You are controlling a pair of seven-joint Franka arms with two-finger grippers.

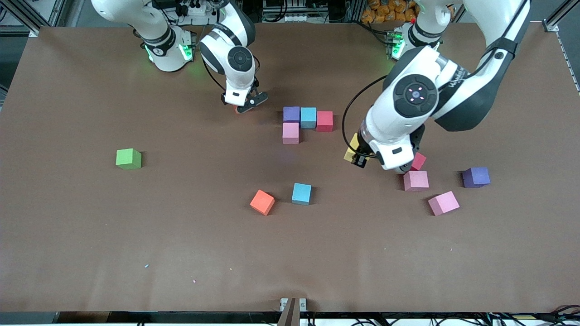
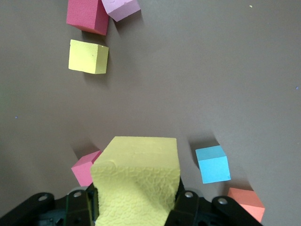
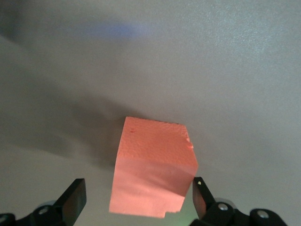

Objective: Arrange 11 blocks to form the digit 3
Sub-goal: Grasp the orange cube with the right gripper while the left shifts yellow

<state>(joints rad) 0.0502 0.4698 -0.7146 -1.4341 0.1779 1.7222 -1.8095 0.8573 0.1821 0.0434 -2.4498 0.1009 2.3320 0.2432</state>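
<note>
Right of centre in the front frame, the left tool [image 1: 360,156] hangs above the surface [image 1: 181,253], clamped on a yellow block [image 2: 138,181]. Upper centre, the right tool [image 1: 247,103] stands spread around an orange block [image 3: 153,172]; beside it, purple [image 1: 291,114], blue [image 1: 308,117], red [image 1: 324,121] and pink [image 1: 290,132] blocks cluster.

A: Is there any writing a reader could make out here?

B: Almost none. The left arm [image 1: 457,86] carries a line of dark lettering on its white forearm casing, but it is too small and slanted to read.

A: Anything printed on the blocks or the table?

B: No. The foam cubes have plain faces in every view, and the brown table [image 1: 181,253] bears no label, number or sign. The round cap on each arm's wrist joint shows only small marks, not letters.
</note>
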